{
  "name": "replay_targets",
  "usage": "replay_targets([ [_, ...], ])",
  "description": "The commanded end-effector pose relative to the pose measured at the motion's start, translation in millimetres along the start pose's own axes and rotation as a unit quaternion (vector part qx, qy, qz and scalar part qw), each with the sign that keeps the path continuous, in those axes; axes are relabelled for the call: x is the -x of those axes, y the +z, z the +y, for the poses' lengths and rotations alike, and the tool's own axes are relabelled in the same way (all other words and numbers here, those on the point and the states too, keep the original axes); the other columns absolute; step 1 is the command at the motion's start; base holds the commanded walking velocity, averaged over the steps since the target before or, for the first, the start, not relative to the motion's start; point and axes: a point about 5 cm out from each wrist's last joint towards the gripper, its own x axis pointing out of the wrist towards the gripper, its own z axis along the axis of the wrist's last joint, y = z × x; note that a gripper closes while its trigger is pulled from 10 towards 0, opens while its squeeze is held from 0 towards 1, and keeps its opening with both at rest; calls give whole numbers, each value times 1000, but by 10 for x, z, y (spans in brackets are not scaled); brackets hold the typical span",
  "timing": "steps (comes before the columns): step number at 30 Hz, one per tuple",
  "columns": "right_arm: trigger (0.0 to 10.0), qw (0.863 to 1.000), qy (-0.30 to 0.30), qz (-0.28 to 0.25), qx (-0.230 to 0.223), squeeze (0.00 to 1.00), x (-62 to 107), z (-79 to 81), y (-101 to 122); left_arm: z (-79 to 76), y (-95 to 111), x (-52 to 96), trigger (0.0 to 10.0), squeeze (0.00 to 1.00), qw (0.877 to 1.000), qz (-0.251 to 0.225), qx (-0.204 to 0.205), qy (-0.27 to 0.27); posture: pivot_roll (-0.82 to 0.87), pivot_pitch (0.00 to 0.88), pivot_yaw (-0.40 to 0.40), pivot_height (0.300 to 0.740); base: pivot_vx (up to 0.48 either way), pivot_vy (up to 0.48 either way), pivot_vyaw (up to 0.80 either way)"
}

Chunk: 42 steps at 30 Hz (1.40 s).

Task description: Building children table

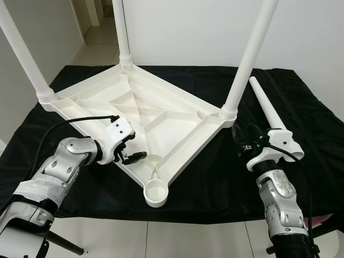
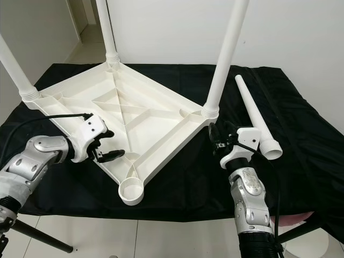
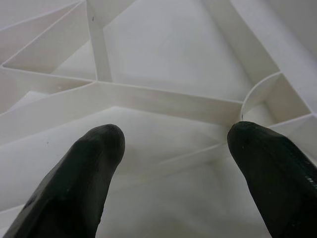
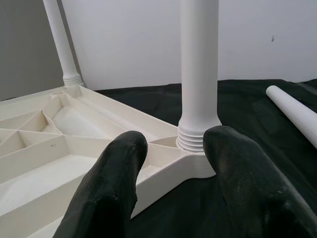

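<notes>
While the upturned white tabletop [image 1: 134, 115] lies ribbed side up on the black cloth [image 1: 215, 177], the left arm reaches in from eight o'clock, elbow bent, and the left gripper [image 1: 130, 152] hangs over the tabletop's near-left edge. Its fingers [image 3: 84, 173] stand well apart over the ribs, holding nothing. Three legs are screwed in: one at the left corner [image 1: 24, 54], one at the far corner [image 1: 122, 32], one at the right corner [image 1: 248, 56]. The near corner socket [image 1: 156, 192], at six o'clock, is open and empty. The fourth leg [image 1: 266, 107] lies loose on the cloth at three o'clock, just beyond the right arm. The right arm rises from five o'clock, and the right gripper [image 1: 243, 134] sits just beside the right-corner leg's threaded base [image 4: 198, 136], fingers spread, gripping nothing.
</notes>
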Motion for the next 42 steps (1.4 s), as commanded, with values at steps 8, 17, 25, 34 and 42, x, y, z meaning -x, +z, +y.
replay_targets([
  [8,10000,1000,7,7,6,0,14,11,-16,-190,-111,57,10000,0,989,24,-7,-143,20,37,23,740,0,0,0],
  [17,10000,1000,8,6,7,0,-2,19,-15,-286,-71,-128,10000,0,988,29,-39,-147,18,41,27,740,0,0,0],
  [25,10000,1000,7,6,7,0,10,20,-19,-268,-25,-169,10000,0,988,27,-49,-146,16,43,30,740,0,0,0],
  [34,10000,1000,6,6,10,0,14,14,-13,-287,12,-225,10000,0,982,34,-76,-172,12,52,38,740,0,0,0],
  [42,10000,1000,4,5,16,0,15,-4,-1,-349,46,-314,10000,0,975,35,-91,-201,2,61,45,740,0,0,0],
])
